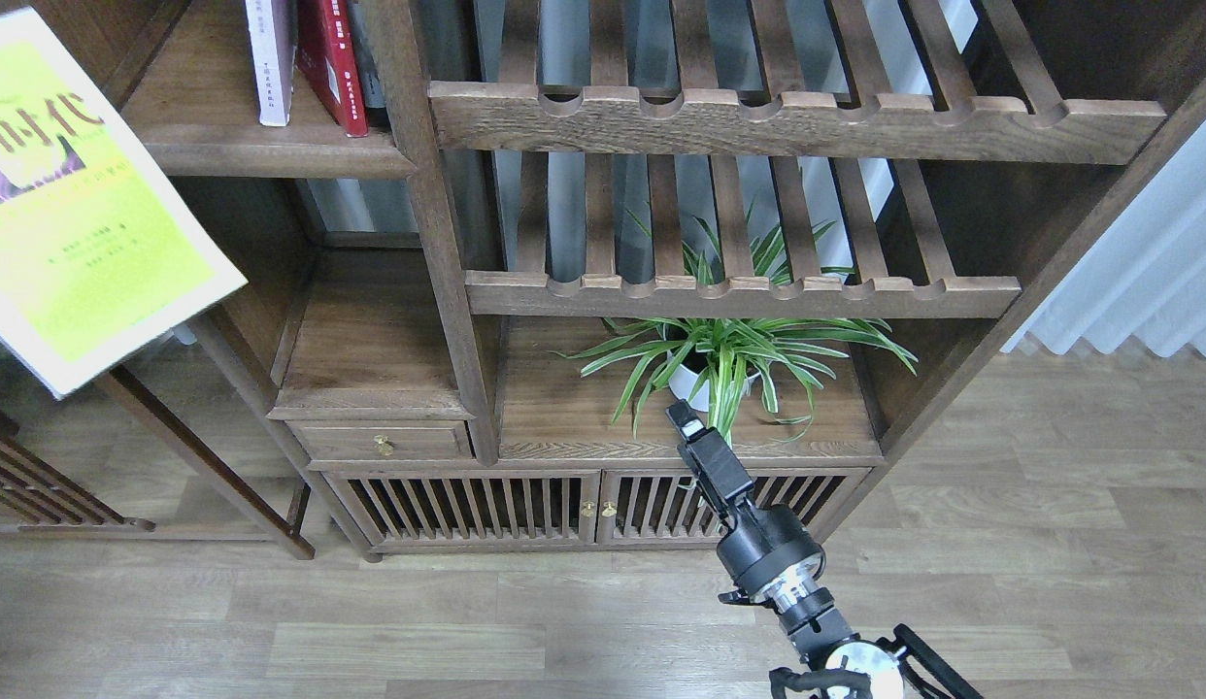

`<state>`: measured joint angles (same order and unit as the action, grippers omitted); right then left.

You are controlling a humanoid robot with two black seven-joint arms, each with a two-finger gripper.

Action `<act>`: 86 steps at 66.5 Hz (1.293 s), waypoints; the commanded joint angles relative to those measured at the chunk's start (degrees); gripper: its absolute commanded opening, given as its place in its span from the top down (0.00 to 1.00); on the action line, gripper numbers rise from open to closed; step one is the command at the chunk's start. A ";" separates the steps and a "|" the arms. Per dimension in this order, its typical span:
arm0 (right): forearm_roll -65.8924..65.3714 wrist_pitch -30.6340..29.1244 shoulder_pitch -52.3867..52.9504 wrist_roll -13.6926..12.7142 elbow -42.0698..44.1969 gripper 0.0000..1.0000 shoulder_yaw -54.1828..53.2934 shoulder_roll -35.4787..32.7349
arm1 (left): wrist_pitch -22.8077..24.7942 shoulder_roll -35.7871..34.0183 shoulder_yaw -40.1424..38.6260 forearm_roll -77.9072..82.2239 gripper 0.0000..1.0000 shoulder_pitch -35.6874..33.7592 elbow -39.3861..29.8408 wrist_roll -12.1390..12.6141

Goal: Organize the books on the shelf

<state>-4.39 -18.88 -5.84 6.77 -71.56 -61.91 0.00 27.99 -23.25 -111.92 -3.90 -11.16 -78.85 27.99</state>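
The yellow-green book [74, 223] hangs tilted in the air at the far left, partly cut off by the view's edge. Whatever holds it is hidden, and my left gripper is out of view. On the dark-brown shelf [273, 155] at the upper left, a pale lavender-white book [271, 58] and a red book [331, 63] stand upright side by side. My right gripper [683, 419] points up in front of the lower cabinet, near a potted plant. It looks dark and narrow, and I cannot tell its fingers apart.
A spider plant in a white pot [729, 354] stands on the cabinet top under two slatted racks [739, 291]. A vertical post [438, 243] separates the shelf bay from the racks. A drawer [380, 442] and slatted doors [525, 505] lie below. A low rack [40, 485] stands at the left.
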 commanded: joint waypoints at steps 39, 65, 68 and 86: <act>0.00 -0.20 0.04 0.00 0.02 0.00 -0.23 0.00 | 0.01 -2.24 7.51 17.43 0.96 -28.74 12.40 0.01; 0.09 -0.20 0.13 0.00 0.02 0.00 -0.14 0.00 | 0.01 -1.80 13.22 23.50 0.96 -37.00 16.62 0.01; 0.09 -0.20 0.13 0.00 -0.07 0.00 -0.14 0.00 | 0.01 -1.89 13.92 24.02 0.96 -37.79 17.06 0.01; 0.17 -0.28 -0.05 0.00 -0.51 0.00 -0.23 0.00 | 0.01 -3.47 16.91 27.98 0.96 -43.42 19.43 0.01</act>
<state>-4.22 -19.14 -5.79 6.77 -71.88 -62.09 0.00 28.00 -25.63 -95.84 23.51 -52.86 -60.19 28.01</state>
